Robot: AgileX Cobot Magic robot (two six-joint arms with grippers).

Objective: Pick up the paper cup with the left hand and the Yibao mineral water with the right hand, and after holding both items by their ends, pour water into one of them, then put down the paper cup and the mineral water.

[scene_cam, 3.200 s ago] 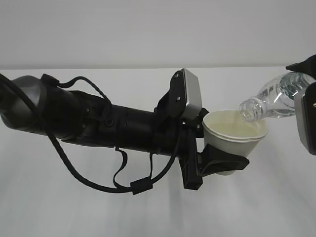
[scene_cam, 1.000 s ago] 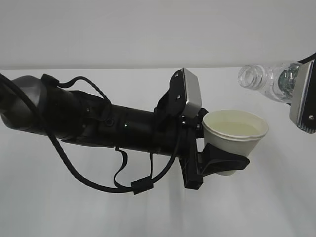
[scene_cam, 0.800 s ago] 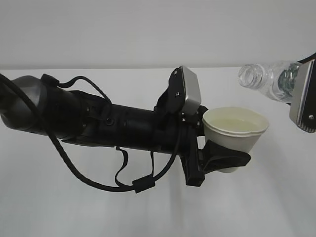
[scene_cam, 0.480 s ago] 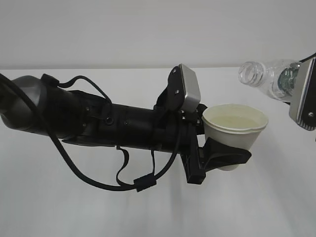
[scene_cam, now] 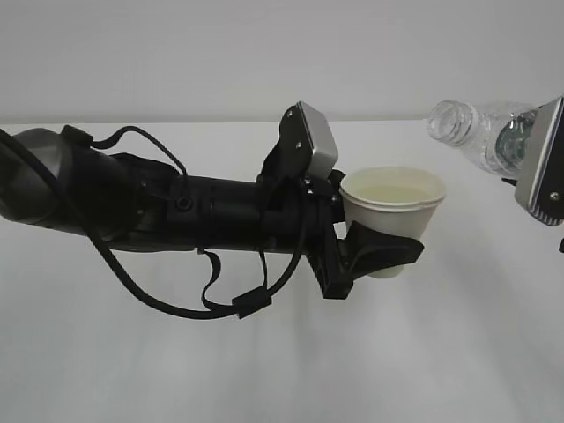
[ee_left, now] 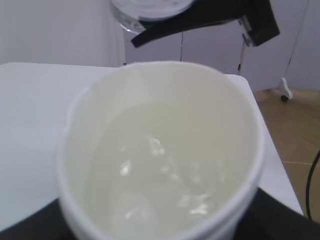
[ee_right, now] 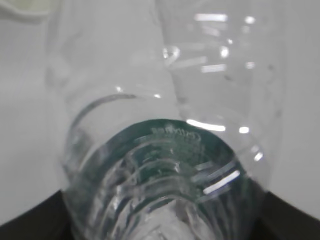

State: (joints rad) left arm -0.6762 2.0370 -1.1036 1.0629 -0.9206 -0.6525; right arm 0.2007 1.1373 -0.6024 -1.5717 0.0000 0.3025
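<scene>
Running off the exterior frame's right edge, the clear ribbed plastic water bottle [scene_cam: 480, 132] hides its base; it lies tilted, open neck pointing left, grasped by the right gripper [scene_cam: 520, 163]. Left gripper [scene_cam: 374, 251] clasps the upright white paper cup [scene_cam: 392, 207] above the white table [scene_cam: 132, 361]. The left wrist view shows water inside.

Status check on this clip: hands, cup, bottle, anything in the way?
Left hand shut on paper cup, water inside. Right hand shut on Yibao mineral water, mouth clear of the cup. Nothing between them.
</scene>
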